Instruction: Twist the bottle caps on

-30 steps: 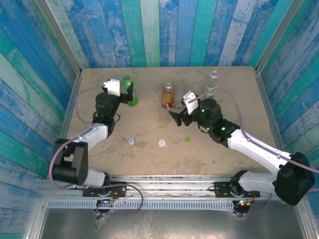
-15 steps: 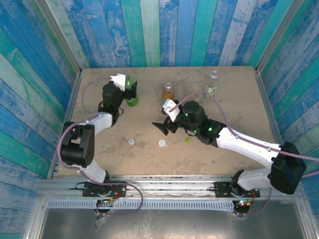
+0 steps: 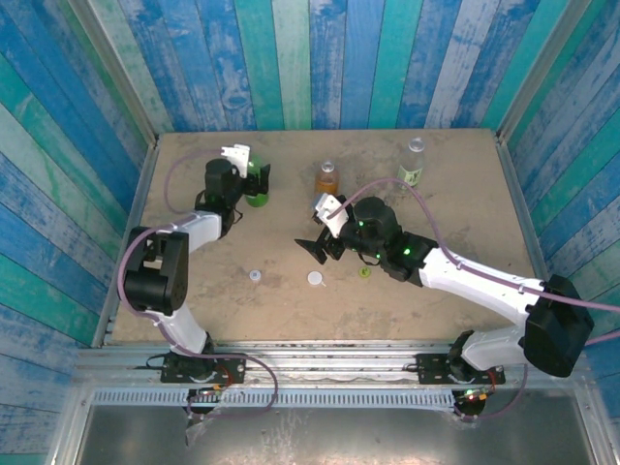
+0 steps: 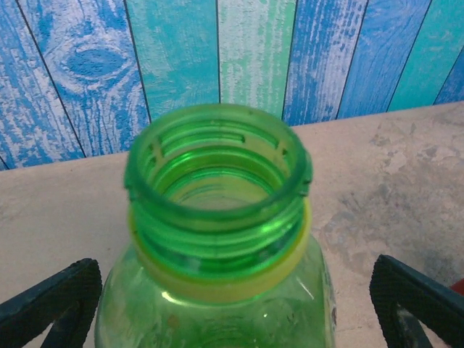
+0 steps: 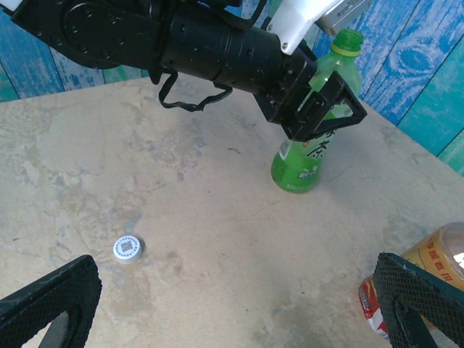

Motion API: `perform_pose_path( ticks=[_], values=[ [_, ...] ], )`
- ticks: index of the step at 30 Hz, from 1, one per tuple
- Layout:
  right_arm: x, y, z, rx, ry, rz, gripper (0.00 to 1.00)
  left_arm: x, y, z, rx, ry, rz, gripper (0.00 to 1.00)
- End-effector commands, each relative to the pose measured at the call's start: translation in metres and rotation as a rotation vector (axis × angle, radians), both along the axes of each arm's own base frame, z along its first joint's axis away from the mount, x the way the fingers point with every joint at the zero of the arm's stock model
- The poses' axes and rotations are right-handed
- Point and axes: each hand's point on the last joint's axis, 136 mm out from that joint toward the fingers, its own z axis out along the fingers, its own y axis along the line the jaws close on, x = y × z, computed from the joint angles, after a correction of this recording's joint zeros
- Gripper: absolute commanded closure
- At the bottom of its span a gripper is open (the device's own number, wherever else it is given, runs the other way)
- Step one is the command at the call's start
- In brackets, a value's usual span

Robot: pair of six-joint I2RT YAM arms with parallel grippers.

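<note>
L fingers [image 4: 51, 304] spread wide, one each side of green bottle [image 4: 217, 217], not touching; nothing held. R fingers [image 5: 51, 304] wide open, empty, over mid tabletop [image 3: 465, 223]. Green bottle upright, uncapped, rear left. Amber bottle [image 3: 327, 180] and clear bottle [image 3: 413, 165] upright at rear. Two white caps [image 3: 255, 275] and yellow-green cap [image 3: 365, 272] lie loose nr front.
</note>
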Motion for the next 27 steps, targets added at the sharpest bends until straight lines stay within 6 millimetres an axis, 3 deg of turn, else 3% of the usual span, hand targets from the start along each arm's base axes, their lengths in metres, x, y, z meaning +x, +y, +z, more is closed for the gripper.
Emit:
perform_pose_path(
  ticks=[1,15,23,27],
  values=[
    [-0.001,0.001,-0.004,0.001,0.009,-0.005,0.0,0.003,-0.008,-0.015,-0.001,0.046,-0.034,0.07],
    [0.002,0.0,-0.011,-0.012,0.017,-0.022,0.0,-0.001,-0.009,-0.015,0.002,0.052,-0.046,0.45],
    [0.005,-0.007,-0.008,0.009,0.026,-0.073,0.0,-0.015,-0.013,-0.005,-0.01,0.053,-0.079,0.46],
    [0.015,-0.027,-0.01,0.026,0.042,-0.206,0.0,-0.033,-0.023,0.008,-0.027,0.033,-0.136,0.45]
  ],
)
